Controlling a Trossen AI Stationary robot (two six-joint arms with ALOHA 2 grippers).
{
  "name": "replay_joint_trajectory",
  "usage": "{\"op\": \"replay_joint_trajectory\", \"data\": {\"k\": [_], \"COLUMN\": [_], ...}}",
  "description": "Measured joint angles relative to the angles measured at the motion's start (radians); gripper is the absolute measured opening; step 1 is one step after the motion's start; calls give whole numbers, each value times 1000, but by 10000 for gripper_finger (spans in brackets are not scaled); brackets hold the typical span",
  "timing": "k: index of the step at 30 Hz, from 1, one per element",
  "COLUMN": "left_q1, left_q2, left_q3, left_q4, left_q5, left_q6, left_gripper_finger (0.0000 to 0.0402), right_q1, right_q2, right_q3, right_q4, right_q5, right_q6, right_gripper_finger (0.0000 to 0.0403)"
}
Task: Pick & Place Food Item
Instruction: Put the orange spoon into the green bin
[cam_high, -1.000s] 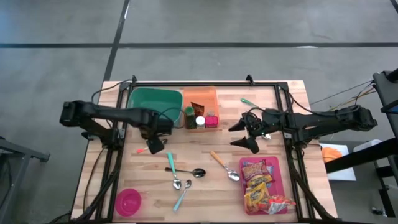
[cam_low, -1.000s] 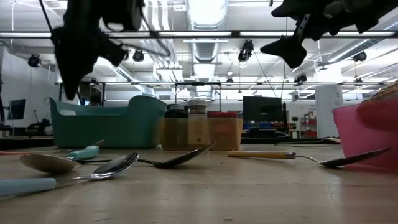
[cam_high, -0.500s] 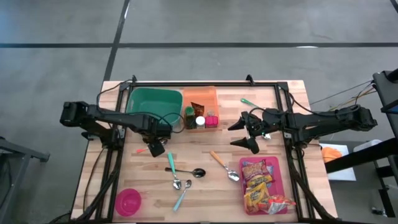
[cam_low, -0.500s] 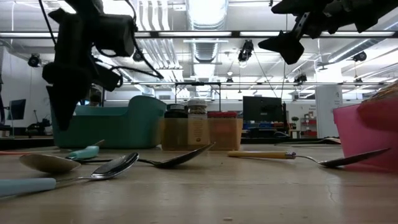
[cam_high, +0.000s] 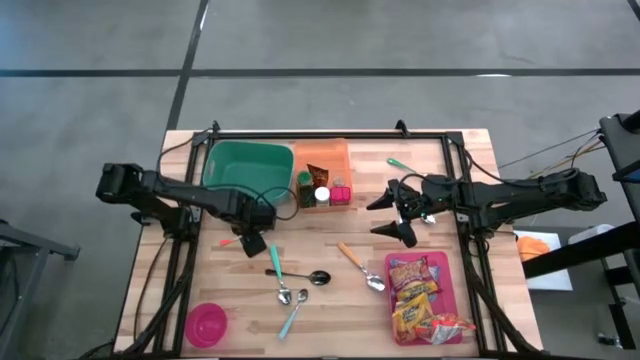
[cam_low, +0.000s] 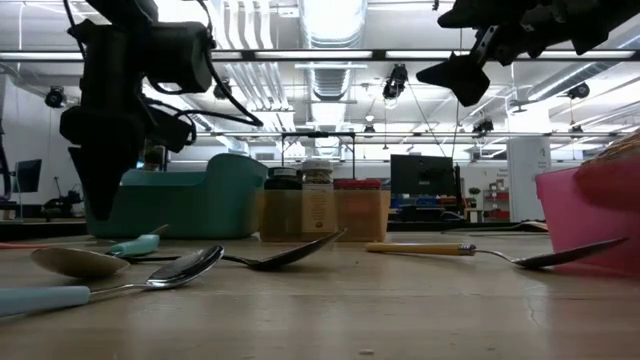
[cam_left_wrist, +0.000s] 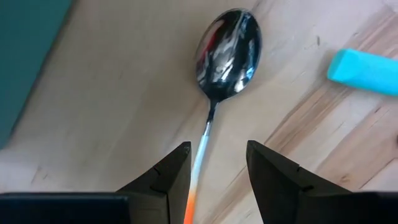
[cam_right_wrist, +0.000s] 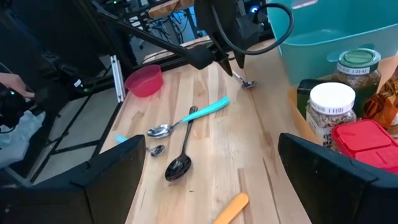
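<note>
Snack packets lie in a pink tray at the near right. Jars stand in an orange bin at the far middle. My left gripper points down, open, low over a small spoon with an orange handle end, beside the green bin. Its fingers stand on either side of the spoon's thin stem without touching it. My right gripper hangs open above the table, right of the middle, with nothing between its fingers.
Several spoons lie near the table's middle, one with a teal handle close to my left gripper. An orange-handled spoon lies beside the tray. A pink bowl stands at the near left.
My left gripper has come down toward the table, onto the spot over the small orange-handled spoon, still pointing down. Its finger gap looks the same.
</note>
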Motion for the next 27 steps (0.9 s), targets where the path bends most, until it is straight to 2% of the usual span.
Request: {"op": "replay_joint_trajectory", "data": {"k": [6, 11, 27], "left_q1": [-21, -21, -21], "left_q2": [12, 18, 14], "left_q3": [-46, -72, -137], "left_q4": [79, 83, 184], "left_q5": [-11, -63, -63], "left_q6": [-34, -51, -41], "left_gripper_finger": [156, 156, 149], "right_q1": [0, 0, 0], "right_q2": [0, 0, 0], "right_q3": [-4, -4, -4], "right_q4": [1, 1, 6], "right_q5": [0, -1, -3], "right_q6": [2, 2, 3], "right_gripper_finger": [364, 364, 364]}}
